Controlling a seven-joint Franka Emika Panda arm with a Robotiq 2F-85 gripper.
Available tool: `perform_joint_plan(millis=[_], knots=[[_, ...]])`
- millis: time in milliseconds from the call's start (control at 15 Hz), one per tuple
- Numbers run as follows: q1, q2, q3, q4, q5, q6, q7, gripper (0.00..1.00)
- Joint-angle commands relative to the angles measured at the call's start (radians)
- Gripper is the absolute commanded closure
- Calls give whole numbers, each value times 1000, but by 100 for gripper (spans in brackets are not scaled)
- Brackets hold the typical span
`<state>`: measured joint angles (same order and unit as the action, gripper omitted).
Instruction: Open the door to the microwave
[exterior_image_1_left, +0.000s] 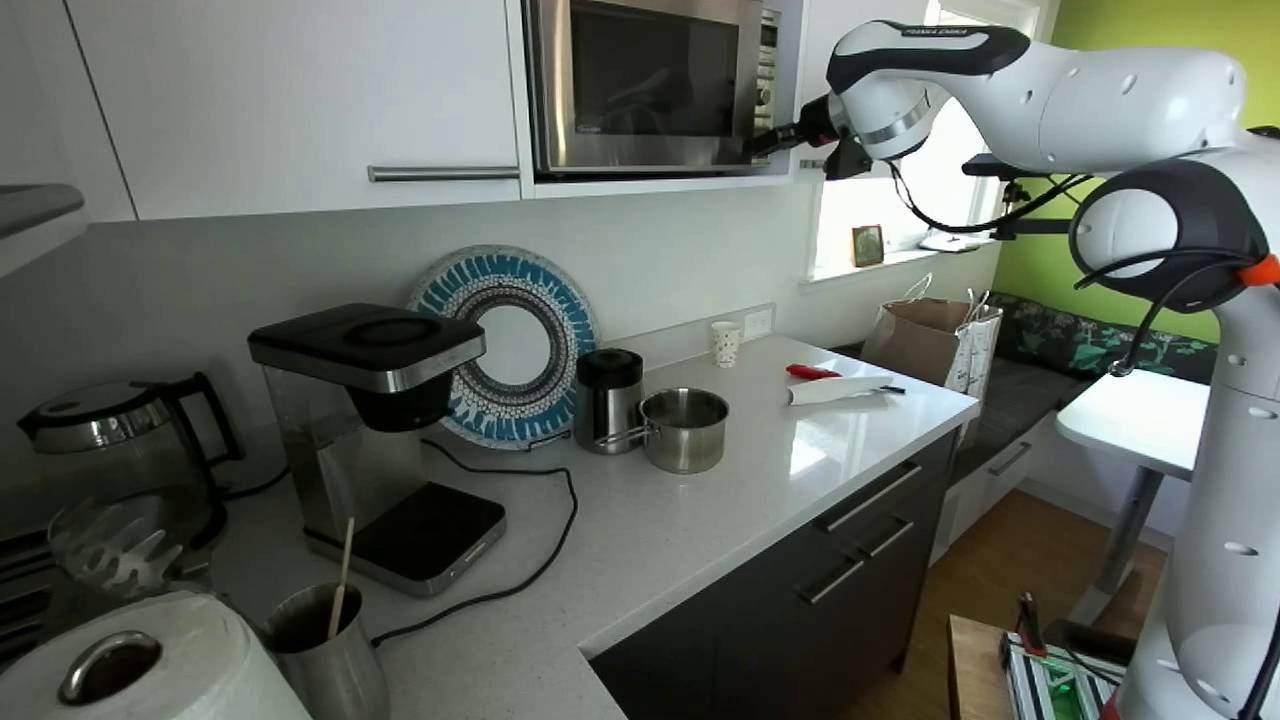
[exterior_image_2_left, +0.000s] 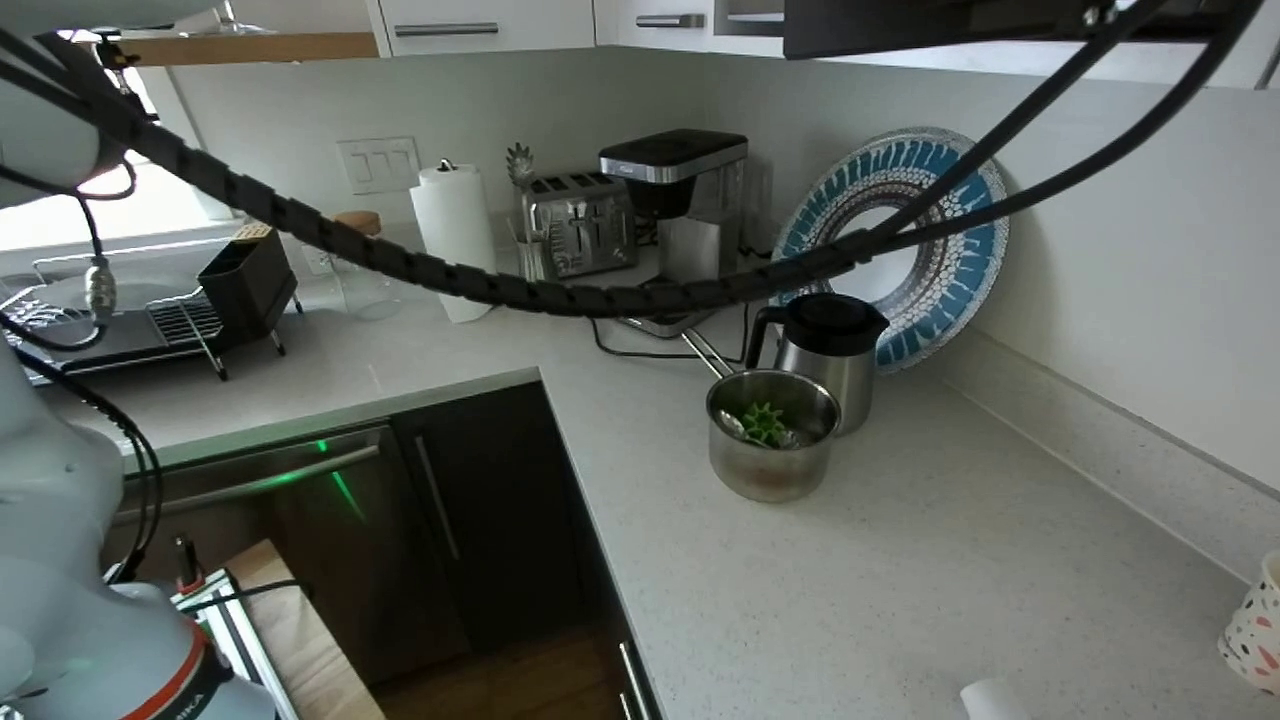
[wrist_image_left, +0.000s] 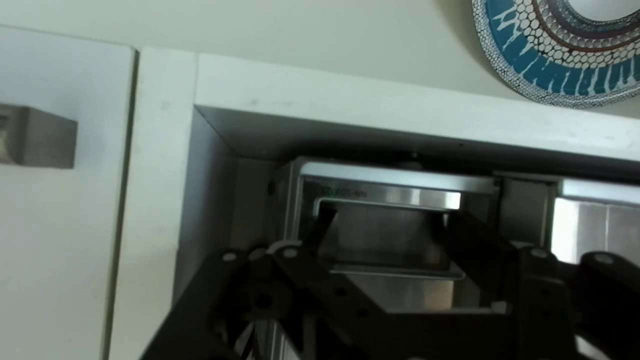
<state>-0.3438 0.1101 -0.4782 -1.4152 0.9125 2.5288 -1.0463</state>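
Note:
The microwave (exterior_image_1_left: 655, 155) sits in a white cabinet niche. Its door (exterior_image_1_left: 655, 70), dark glass in a silver frame, appears slightly ajar, since a grey side edge shows beside the bright door (wrist_image_left: 605, 225) in the wrist view. At the door's lower right corner is my gripper (exterior_image_1_left: 768, 142). In the upside-down wrist view, the open gripper (wrist_image_left: 382, 225) has its fingers spread in front of the control strip (wrist_image_left: 380, 192), with nothing held between them. One dark finger (wrist_image_left: 462, 235) lies near the gap between strip and door; whether it touches is unclear.
White niche framing (wrist_image_left: 350, 90) borders the microwave closely, and a cabinet handle (wrist_image_left: 45, 135) juts out beside it. Below stand a coffee machine (exterior_image_1_left: 370, 345), a patterned plate (exterior_image_1_left: 450, 290), a steel jug (exterior_image_1_left: 608, 400) and a pot (exterior_image_1_left: 685, 440). Black cables (exterior_image_2_left: 560, 295) hang from the arm.

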Motion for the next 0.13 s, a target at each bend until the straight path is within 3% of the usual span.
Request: perform_joint_plan(millis=[0,67], knots=[[-49,0,52,5,-11,0,8,35],[-49,0,52,5,-11,0,8,35]])
